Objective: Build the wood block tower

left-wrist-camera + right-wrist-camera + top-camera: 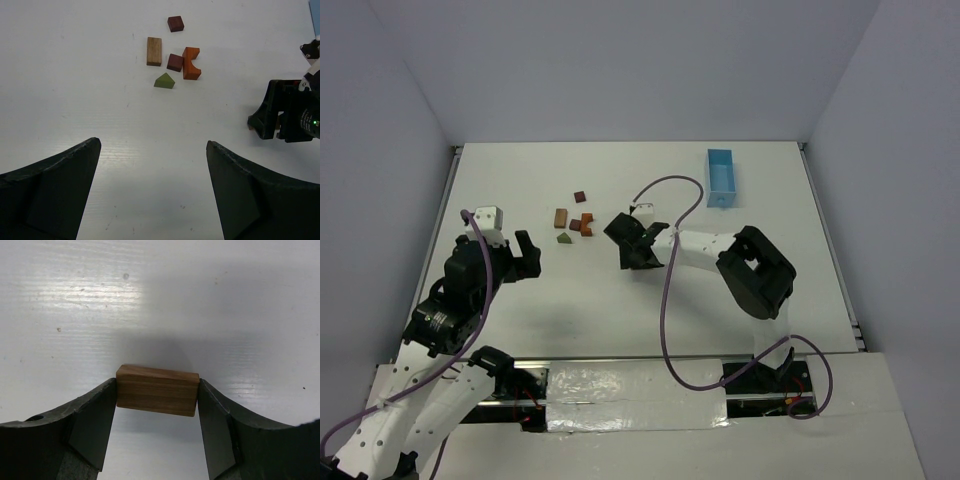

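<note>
Between its fingers, my right gripper [157,388] is shut on a brown wooden rectangular block [157,392], just over the white table; in the top view that gripper [635,246] hides the block. To its left, loose blocks lie flat in a cluster: a tan rectangle [560,217], two dark red cubes [580,196] [576,225], an orange arch [587,224] and an olive-green triangle [564,238]. None is stacked. My left gripper [525,256] hovers open and empty on the near left of the cluster, the same blocks ahead of it: tan rectangle [154,51], arch [190,63], triangle [164,81].
A light-blue tray [722,178] lies at the back right of the table. The right arm's purple cable [665,300] loops across the middle. The right gripper's body [282,115] shows at the right edge of the left wrist view.
</note>
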### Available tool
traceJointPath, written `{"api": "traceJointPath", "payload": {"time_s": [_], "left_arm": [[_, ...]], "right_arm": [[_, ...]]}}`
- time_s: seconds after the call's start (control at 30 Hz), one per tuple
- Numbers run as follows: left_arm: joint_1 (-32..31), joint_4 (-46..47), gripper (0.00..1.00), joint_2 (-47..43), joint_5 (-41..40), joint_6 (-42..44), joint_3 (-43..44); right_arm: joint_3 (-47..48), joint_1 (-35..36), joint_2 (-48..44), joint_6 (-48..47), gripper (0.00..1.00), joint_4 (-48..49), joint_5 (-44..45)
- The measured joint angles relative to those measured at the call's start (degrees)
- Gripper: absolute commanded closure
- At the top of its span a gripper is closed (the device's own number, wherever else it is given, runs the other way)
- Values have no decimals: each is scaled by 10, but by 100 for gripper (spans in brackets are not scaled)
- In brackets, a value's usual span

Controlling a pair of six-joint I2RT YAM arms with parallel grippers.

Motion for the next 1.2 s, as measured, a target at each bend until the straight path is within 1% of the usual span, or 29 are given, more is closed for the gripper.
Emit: {"api": "traceJointPath", "payload": {"time_s": [0.2,0.23,0.47,0.53,0.57,0.63,0.8,0.93,1.0,1.03,1.2], "left_arm": [[0,0,1,2,-1,0,0],[0,0,1,3,-1,0,0],[0,0,1,4,-1,0,0],[0,0,0,4,-1,0,0],[0,0,0,5,-1,0,0],[0,0,1,5,-1,0,0],[0,0,1,4,-1,0,0],[0,0,0,5,-1,0,0],[0,0,0,5,-1,0,0],[0,0,1,5,-1,0,0],[0,0,1,13,-1,0,0]], "right_arm": [[1,1,0,-32,57,9,-37],[1,1,0,-32,55,9,-42],[1,1,0,-11,53,9,-63],[0,1,0,-2,46,8,-68],[0,2,0,2,39,9,-70],[-2,2,0,9,33,8,-71],[-2,4,0,22,29,4,-70],[-2,7,0,27,22,-5,-70],[-2,8,0,29,15,-11,-71],[-2,9,0,30,1,-12,-71],[-1,9,-6,32,0,-21,-73]]}}
